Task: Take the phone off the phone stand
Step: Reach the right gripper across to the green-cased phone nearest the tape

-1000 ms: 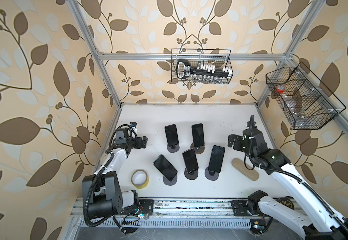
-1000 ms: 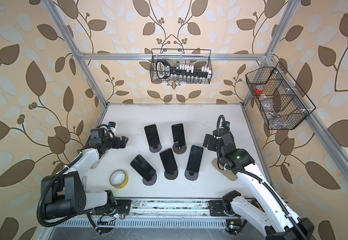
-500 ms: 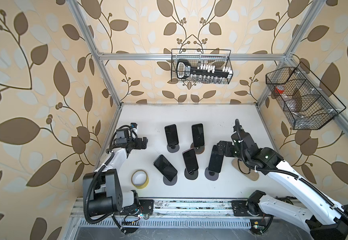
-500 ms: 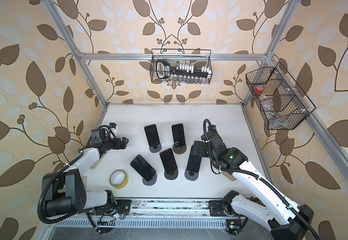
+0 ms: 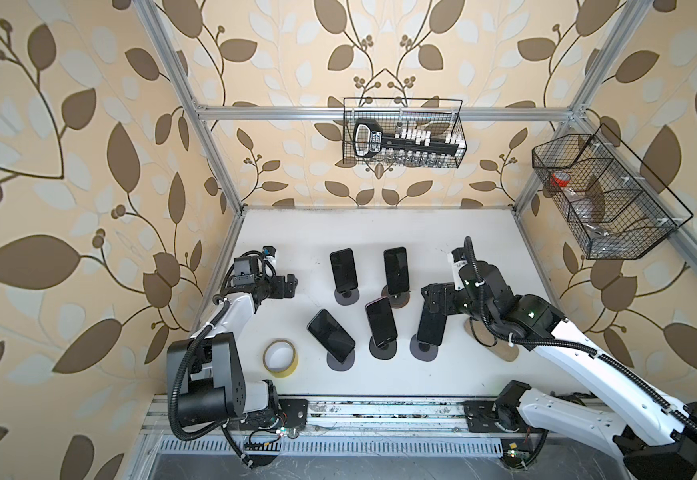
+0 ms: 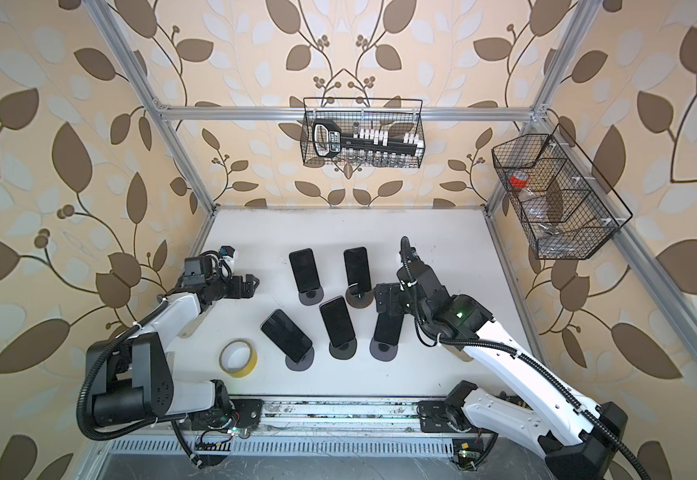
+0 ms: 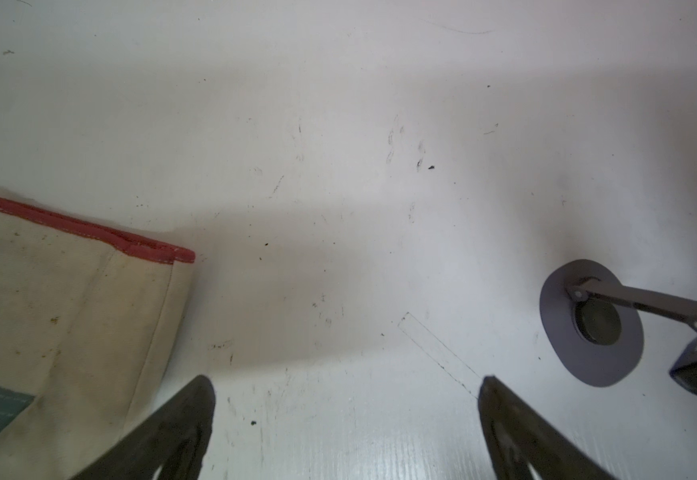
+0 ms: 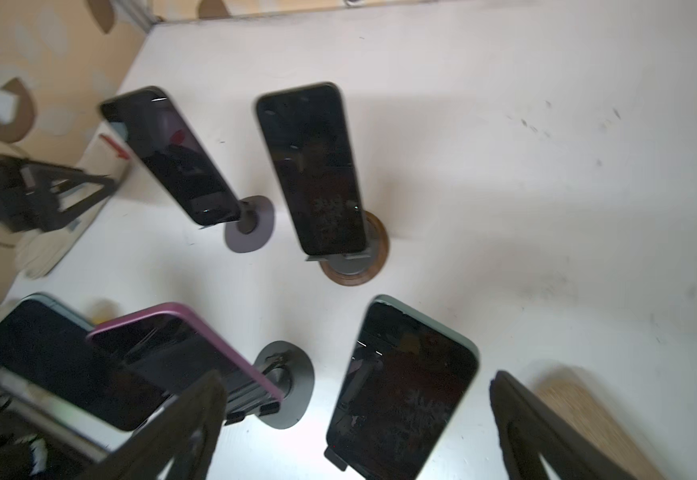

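The phone [image 5: 432, 328] that the right arm passes over leans on its phone stand [image 5: 423, 353] at the right end of the front row on the white table [image 5: 380, 232], dark screen facing up, with a pale green rim in the right wrist view [image 8: 405, 386]. The stand's round grey base sits just in front of the phone's lower end in both top views [image 6: 383, 353]. The right gripper [image 5: 432, 299] hangs over the phone's upper end with its jaws spread wide and nothing held. In the right wrist view the phone lies in the gap between the two dark fingers [image 8: 180, 428], closer to one of them, and no contact shows.

Four other phones [image 5: 381, 326] stand on similar stands: a purple-edged one just beside that phone, a more tilted one [image 5: 331, 334] further left, and two [image 5: 343, 270] in the back row. A flat wooden piece [image 5: 504, 353] lies under the right arm, and a yellow tape roll [image 5: 280, 357] lies at the front left.

The left gripper [image 5: 290, 286] sits well apart at the left of the table, jaws wide and empty, over bare table; its wrist view shows a cream cloth with a red hem [image 7: 68, 311] to one side
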Robot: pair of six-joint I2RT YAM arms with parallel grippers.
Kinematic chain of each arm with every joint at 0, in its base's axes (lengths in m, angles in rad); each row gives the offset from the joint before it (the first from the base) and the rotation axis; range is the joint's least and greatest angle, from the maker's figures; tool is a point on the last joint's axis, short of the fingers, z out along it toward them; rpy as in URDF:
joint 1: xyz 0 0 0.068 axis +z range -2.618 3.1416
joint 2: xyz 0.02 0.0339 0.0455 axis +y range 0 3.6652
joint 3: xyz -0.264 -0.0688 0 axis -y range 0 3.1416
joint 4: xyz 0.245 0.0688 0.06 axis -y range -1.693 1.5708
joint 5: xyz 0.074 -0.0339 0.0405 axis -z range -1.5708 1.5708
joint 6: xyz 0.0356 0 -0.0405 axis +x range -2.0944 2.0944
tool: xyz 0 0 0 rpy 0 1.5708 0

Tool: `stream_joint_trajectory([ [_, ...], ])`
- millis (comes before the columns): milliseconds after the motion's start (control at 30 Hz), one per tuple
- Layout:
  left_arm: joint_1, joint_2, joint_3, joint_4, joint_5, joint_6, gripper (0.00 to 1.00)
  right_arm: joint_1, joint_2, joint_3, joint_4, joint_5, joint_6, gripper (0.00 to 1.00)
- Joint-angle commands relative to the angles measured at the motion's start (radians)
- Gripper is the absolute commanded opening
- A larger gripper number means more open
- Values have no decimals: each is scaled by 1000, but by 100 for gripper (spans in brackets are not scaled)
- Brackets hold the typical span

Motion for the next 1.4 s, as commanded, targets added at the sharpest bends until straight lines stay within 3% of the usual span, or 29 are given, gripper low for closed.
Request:
stream_joint_trajectory([
  [0,13,23,43,-33,58,-5,99,60,25,72,95,-123,-129,100],
  [100,14,45,53,-48,80,0,99,131,83,105,150,-186,-184,100],
  [300,13,50,60,-61,74,0,99,319,233,209,250,-179,-306,100],
  [433,13,49,60,-65,71,1,99,388,322,266,327,-219,-349,100],
  [700,13,30,59,-78,62,14,99,426,531,412,291,-329,-320,100],
  [1367,13,29,64,-79,56,17,99,452,778,541,213,-239,-386,100],
])
